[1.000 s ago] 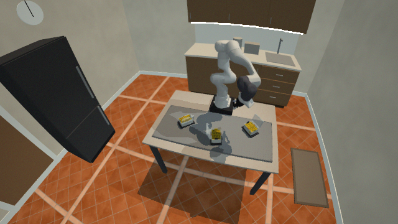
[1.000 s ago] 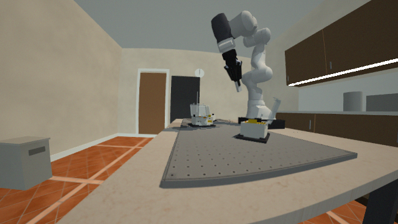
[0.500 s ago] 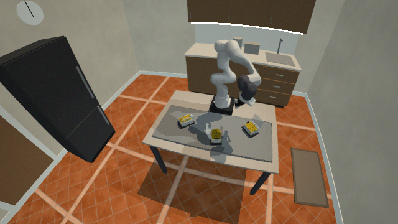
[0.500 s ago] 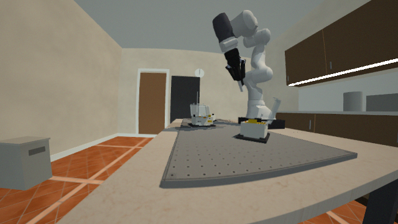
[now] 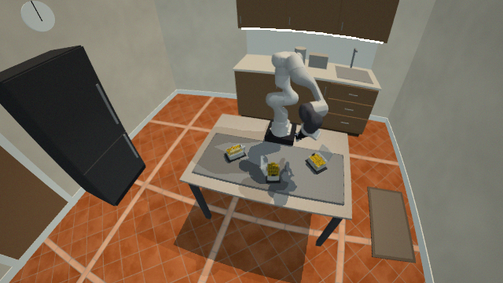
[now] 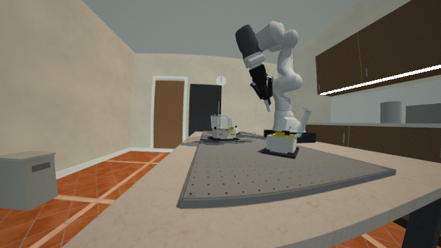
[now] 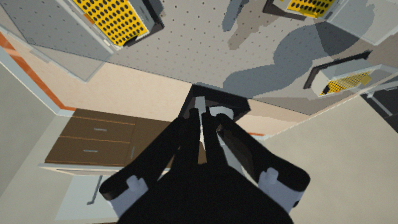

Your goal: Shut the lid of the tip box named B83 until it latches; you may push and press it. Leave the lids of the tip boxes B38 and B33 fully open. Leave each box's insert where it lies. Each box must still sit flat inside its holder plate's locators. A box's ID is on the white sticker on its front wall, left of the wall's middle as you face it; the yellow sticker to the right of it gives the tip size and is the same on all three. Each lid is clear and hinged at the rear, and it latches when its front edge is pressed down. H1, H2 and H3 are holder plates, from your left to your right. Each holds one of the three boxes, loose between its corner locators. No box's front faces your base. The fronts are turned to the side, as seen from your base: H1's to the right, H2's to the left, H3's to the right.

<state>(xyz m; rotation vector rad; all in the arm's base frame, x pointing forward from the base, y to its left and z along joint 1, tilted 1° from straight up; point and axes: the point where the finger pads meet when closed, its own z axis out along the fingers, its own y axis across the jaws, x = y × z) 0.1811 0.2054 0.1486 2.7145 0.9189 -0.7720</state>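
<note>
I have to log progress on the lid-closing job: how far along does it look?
Nothing looks done: all three tip boxes show open yellow tip racks, lids raised. In hand: the tool, shut and holding nothing, hangs high above the table near the arm's base, touching no box. Left: find B83 (stickers unreadable here), then press its lid down.

Yellow tip inserts (image 5: 235, 149) in white boxes (image 6: 281, 143) on a grey dotted mat (image 6: 241, 172).

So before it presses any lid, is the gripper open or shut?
Shut, holding nothing. The wrist view shows the gripper with fingertips together, high above the arm's base.
</note>
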